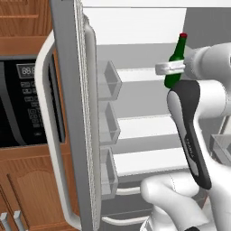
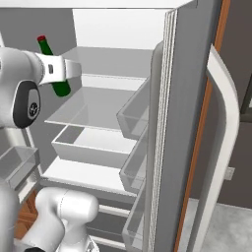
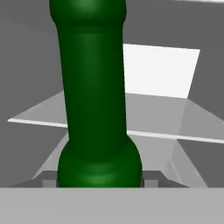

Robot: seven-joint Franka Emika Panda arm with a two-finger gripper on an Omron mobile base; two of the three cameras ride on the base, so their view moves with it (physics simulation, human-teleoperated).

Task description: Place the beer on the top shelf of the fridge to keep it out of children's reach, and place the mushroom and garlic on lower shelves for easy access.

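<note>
Now pincer [image 3: 99,177] clamps beer [image 1: 177,63] upright, in front of open fridge's shelves; red cap at 12 o'clock.

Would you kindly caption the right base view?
Pincer holding the beer beside the open fridge's top shelf.

The oven [image 1: 25,106], well off to the left of the gripper [image 1: 169,68] in the left base view, has a small display [image 1: 25,70] at the top of its black front showing digits that look like "88"; more cannot be made out. The rows of buttons [image 1: 32,103] beneath it bear markings too small to read.
</note>
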